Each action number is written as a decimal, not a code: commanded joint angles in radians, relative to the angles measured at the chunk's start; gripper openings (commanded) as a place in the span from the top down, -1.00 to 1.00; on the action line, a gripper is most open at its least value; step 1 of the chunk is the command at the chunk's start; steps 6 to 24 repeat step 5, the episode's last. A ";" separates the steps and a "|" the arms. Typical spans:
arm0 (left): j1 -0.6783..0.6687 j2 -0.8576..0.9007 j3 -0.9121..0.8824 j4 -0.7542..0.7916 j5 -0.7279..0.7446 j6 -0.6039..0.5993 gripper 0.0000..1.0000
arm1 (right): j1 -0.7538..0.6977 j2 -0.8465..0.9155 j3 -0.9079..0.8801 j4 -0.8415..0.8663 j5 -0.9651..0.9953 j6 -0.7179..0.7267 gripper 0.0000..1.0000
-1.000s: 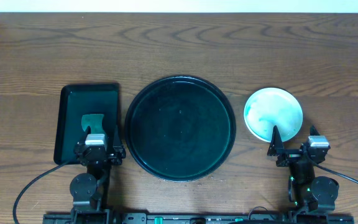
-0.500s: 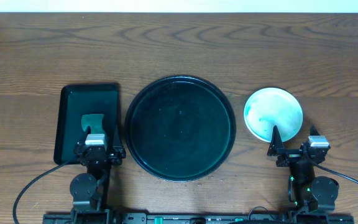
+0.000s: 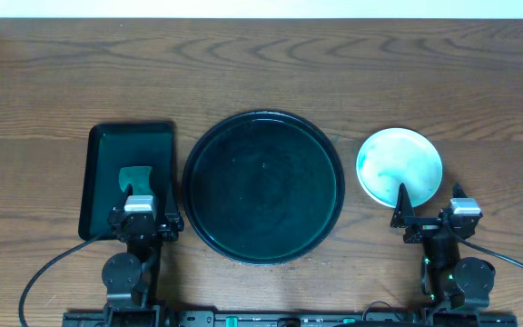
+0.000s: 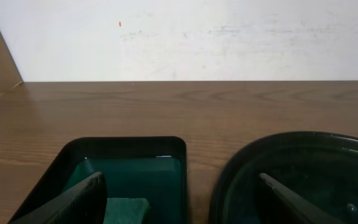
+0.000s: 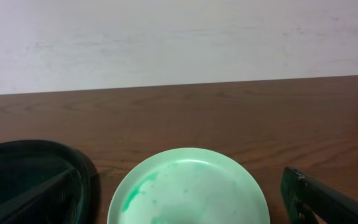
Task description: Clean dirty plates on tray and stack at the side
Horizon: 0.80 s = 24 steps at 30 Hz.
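The large round black tray (image 3: 263,186) lies in the middle of the table with nothing on it; its rim also shows in the left wrist view (image 4: 303,162) and the right wrist view (image 5: 36,163). A pale teal plate (image 3: 399,165) with faint teal smears lies on the wood to the tray's right, possibly the top of a stack; it shows in the right wrist view (image 5: 188,186). My right gripper (image 3: 432,211) is open and empty just in front of that plate. My left gripper (image 3: 145,216) is open and empty at the near end of the green tray.
A dark green rectangular tray (image 3: 107,154) lies left of the black tray and holds a teal sponge (image 3: 135,178), which also shows in the left wrist view (image 4: 127,210). A white wall runs along the table's far edge.
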 commanded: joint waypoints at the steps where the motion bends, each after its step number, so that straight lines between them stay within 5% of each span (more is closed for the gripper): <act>1: -0.005 -0.006 -0.008 -0.049 -0.014 0.014 -0.51 | -0.009 -0.006 -0.002 -0.004 -0.005 0.008 -0.98; 24: -0.005 -0.006 -0.008 -0.049 -0.014 0.014 -0.51 | -0.009 -0.006 -0.002 -0.004 -0.005 0.008 -0.98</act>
